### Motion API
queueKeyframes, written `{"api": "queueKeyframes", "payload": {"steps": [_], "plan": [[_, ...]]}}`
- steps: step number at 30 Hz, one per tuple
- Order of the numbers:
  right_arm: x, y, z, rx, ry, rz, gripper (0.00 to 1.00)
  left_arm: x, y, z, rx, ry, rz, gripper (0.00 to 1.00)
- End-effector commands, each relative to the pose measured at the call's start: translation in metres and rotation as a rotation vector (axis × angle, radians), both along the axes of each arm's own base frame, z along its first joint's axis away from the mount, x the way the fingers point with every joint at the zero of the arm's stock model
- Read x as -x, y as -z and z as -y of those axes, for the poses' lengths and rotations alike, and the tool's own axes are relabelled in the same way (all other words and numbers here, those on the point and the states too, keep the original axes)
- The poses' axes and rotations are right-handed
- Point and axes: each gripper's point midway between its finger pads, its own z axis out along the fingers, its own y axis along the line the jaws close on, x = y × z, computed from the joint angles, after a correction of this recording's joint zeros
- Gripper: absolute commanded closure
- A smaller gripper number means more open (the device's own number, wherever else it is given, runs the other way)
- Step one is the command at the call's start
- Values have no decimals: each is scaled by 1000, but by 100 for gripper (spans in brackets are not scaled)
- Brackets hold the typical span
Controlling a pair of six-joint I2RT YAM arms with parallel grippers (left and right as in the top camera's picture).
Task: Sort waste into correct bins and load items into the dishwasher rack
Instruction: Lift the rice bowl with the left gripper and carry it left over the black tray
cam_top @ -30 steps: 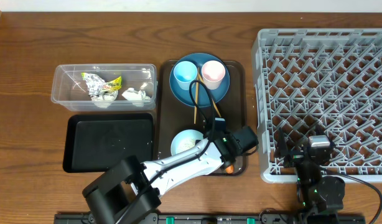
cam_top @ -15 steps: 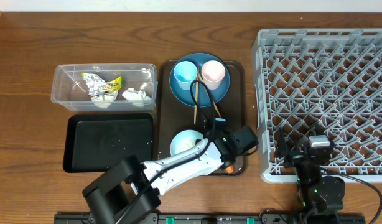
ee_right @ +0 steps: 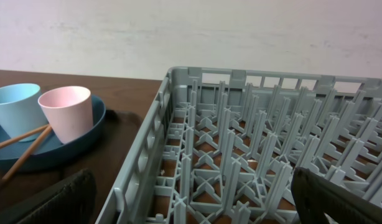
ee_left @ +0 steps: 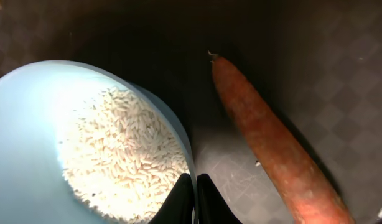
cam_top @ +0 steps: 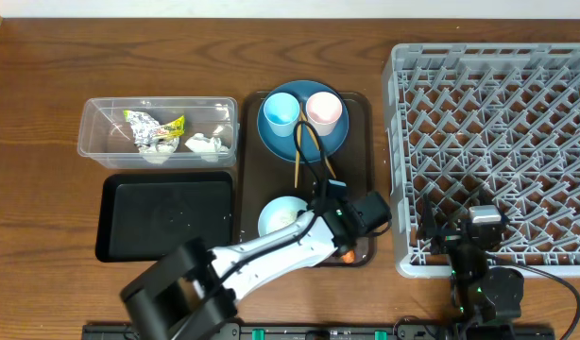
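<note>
My left gripper (cam_top: 312, 213) is shut on the right rim of the light-blue bowl (cam_top: 279, 215), which holds white rice (ee_left: 125, 149). In the left wrist view the two fingers (ee_left: 181, 202) pinch the bowl's rim (ee_left: 178, 130). The orange carrot (ee_left: 265, 140) lies on the brown tray just right of the bowl, also seen from overhead (cam_top: 348, 253). My right gripper (ee_right: 191, 199) is open and empty at the front-left corner of the grey dishwasher rack (cam_top: 498, 142). The blue plate (cam_top: 318, 142) carries the light-blue cup (cam_top: 281, 110), pink cup (cam_top: 323, 110) and chopsticks (cam_top: 298, 156).
The clear tub (cam_top: 92, 142) at the left holds the foil wrapper (cam_top: 148, 127) and white tissue (cam_top: 203, 144). The black tray (cam_top: 167, 217) lies in front of it. The dark-brown serving tray (cam_top: 358, 179) holds the plate, bowl and carrot.
The left gripper and the bowl have edged very slightly to the left. The right arm has not moved.
</note>
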Motion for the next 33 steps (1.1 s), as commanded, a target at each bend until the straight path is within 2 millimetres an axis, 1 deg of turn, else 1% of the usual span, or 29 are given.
{"api": "queueKeyframes", "payload": {"steps": [1,6,9,12,17,22,25,29,33], "plan": [[0,2,5,11,20,-5,1,0,-22,-1,44,19,28,94],[0,2,5,11,20,-5,1,-1,-45,1,99,52,59,94],[0,2,5,11,20,-5,1,-2,-56,-4,118,39,71,93],[0,2,5,11,20,-5,1,-5,-63,-16,116,14,72,94],[0,2,5,11,20,-5,1,-11,-75,-40,104,-16,63,94],[0,2,5,11,20,-5,1,-19,-89,-52,189,-26,33,94],[0,2,5,11,20,-5,1,-28,-100,-67,224,-64,47,94],[0,2,5,11,20,-5,1,-37,-113,-94,238,-121,68,94],[0,2,5,11,20,-5,1,-43,-121,-126,234,-193,80,94]]}}
